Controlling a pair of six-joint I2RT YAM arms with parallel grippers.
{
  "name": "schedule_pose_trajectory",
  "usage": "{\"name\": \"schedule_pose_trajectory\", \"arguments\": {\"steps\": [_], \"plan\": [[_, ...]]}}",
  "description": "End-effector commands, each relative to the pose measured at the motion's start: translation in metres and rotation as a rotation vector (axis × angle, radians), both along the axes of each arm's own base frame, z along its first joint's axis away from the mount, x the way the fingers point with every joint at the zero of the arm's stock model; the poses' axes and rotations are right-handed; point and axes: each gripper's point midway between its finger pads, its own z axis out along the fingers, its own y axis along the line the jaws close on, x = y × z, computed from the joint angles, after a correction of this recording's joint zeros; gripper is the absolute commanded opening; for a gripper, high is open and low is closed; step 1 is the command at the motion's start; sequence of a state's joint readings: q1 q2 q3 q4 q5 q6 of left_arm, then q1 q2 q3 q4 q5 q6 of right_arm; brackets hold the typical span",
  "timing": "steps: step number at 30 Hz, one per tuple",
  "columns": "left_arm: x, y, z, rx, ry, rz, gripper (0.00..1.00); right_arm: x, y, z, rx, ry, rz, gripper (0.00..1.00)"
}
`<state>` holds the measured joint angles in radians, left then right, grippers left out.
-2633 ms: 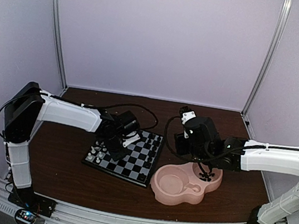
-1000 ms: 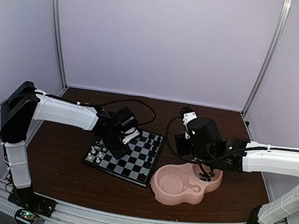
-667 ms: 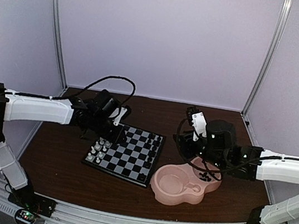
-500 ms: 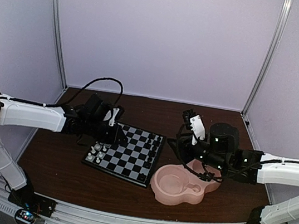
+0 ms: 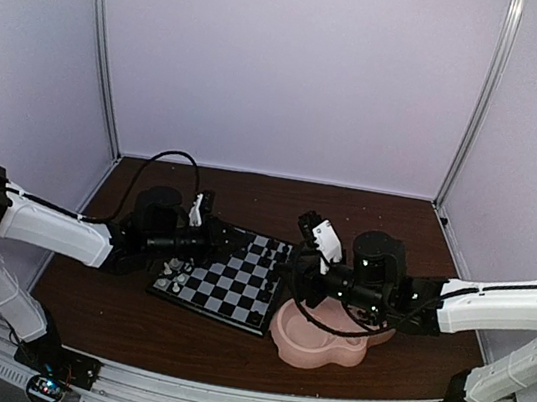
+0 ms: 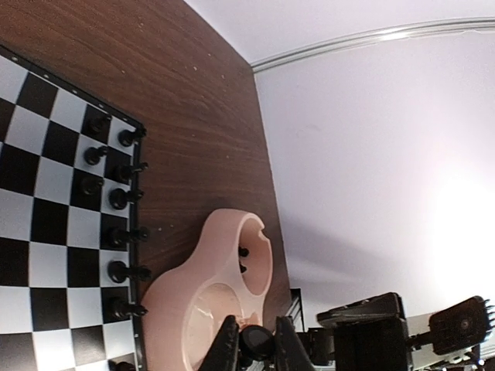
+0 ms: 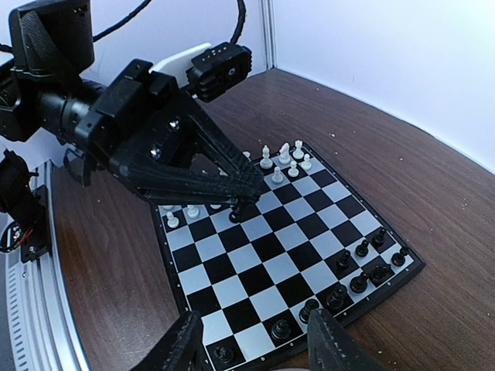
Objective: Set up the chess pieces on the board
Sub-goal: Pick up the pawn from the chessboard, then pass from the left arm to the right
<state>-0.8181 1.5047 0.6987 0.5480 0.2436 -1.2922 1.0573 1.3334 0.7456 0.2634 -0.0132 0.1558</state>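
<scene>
- Right wrist view: shows white chessmen (image 7: 285, 164) grouped at the edge of the board (image 7: 263, 255) farthest from the pink dish (image 5: 312, 349), and black chessmen (image 7: 352, 278) ranked along the edge beside it.
- Clamps a black piece (image 6: 255, 340) in the left gripper (image 7: 236, 207), above the board, nearer its white side.
- Holds the right gripper (image 7: 254, 315) parted and empty above the board's dish-side edge.
- Seems past halfway; leaves loose black pieces (image 6: 244, 259) in the dish.
</scene>
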Motion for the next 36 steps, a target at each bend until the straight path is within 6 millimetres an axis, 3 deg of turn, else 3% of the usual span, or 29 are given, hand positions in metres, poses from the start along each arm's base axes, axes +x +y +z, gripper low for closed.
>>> {"name": "schedule_pose_trajectory", "arguments": {"steps": [1, 10, 18, 36], "plan": [[-0.004, -0.020, 0.029, -0.197, 0.000, 0.004, 0.10, 0.004, 0.013, 0.012, 0.062, -0.098, -0.014, 0.49], [-0.014, -0.045, 0.029, -0.278, 0.023, -0.013, 0.08, 0.002, 0.020, 0.005, 0.012, -0.090, 0.017, 0.45], [-0.014, -0.048, 0.021, -0.304, 0.042, -0.018, 0.08, 0.011, 0.019, -0.004, -0.016, -0.061, -0.041, 0.36], [-0.019, -0.058, 0.022, -0.312, 0.046, -0.045, 0.09, 0.026, 0.022, -0.015, 0.012, 0.038, -0.052, 0.40]]}}
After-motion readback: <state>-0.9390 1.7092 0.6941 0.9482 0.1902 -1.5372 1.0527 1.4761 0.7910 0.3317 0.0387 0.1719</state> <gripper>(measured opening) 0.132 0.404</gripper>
